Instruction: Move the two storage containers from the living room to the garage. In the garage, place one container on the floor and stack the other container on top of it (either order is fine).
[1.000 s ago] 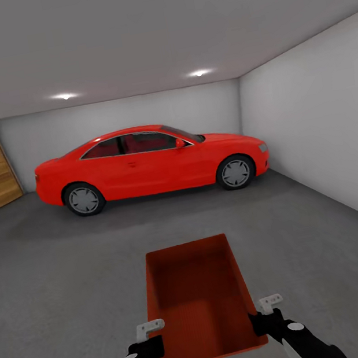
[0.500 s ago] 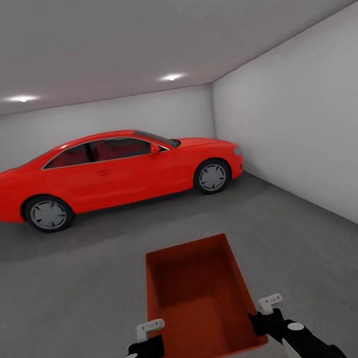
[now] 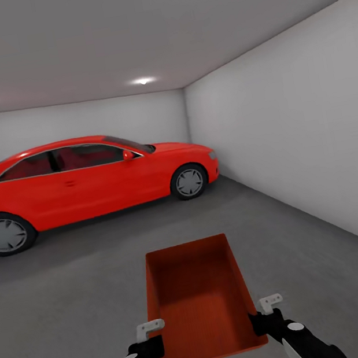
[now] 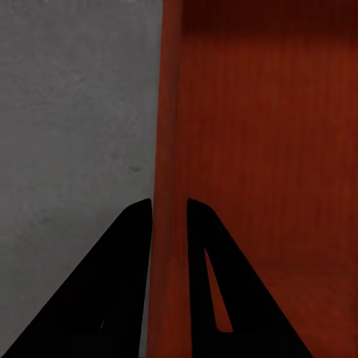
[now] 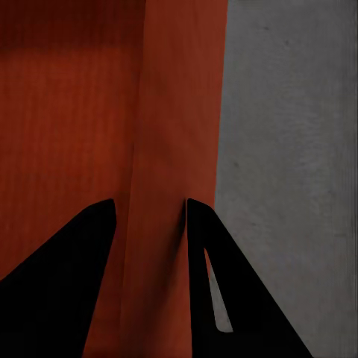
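Squarely between both grippers (image 3: 150,329) (image 3: 270,302): storage container (image 3: 197,299).

The view swings to the right: the red car (image 3: 85,178) slides toward the left edge, the wooden door leaves view, and the right wall (image 3: 301,140) takes more of the frame.
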### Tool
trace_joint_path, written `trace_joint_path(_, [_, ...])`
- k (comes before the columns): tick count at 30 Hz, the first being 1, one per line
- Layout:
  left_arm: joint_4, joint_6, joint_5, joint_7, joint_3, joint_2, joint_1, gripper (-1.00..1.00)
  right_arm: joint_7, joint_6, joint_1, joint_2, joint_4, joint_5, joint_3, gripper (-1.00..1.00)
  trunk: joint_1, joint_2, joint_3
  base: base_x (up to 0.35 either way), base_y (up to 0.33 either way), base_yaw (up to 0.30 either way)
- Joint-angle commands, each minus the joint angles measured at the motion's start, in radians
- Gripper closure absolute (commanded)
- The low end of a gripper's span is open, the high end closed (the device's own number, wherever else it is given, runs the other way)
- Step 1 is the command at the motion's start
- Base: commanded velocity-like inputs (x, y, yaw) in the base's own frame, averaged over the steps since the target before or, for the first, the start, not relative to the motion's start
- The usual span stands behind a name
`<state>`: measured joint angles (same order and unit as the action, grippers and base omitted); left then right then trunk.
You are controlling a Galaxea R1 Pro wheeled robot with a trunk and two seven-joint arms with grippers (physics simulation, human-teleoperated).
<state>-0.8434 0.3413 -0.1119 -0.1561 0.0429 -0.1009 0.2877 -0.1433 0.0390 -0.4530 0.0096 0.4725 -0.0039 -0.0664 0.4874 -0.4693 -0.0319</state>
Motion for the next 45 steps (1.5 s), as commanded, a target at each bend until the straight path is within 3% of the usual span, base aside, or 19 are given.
trace_joint_path(1, [-0.003,-0.04,0.041,-0.039,0.003,0.019,-0.001,1.0,-0.057,0.004,-0.001,0.0,-0.002,-0.036,0.005,1.0,0.001,-0.001,0.0,0.327,0.0,-0.279])
trace_joint_path(16, [-0.003,-0.042,0.041,-0.039,0.003,0.018,-0.001,1.0,-0.057,0.005,-0.001,0.0,-0.002,-0.034,0.005,1.0,0.001,-0.001,0.0,0.3,0.0,-0.279])
trace_joint_path(45, [-0.003,-0.042,0.041,-0.039,0.003,0.018,-0.001,1.0,-0.057,0.005,-0.001,0.0,-0.002,-0.034,0.005,1.0,0.001,-0.001,0.0,0.006,0.0,-0.287])
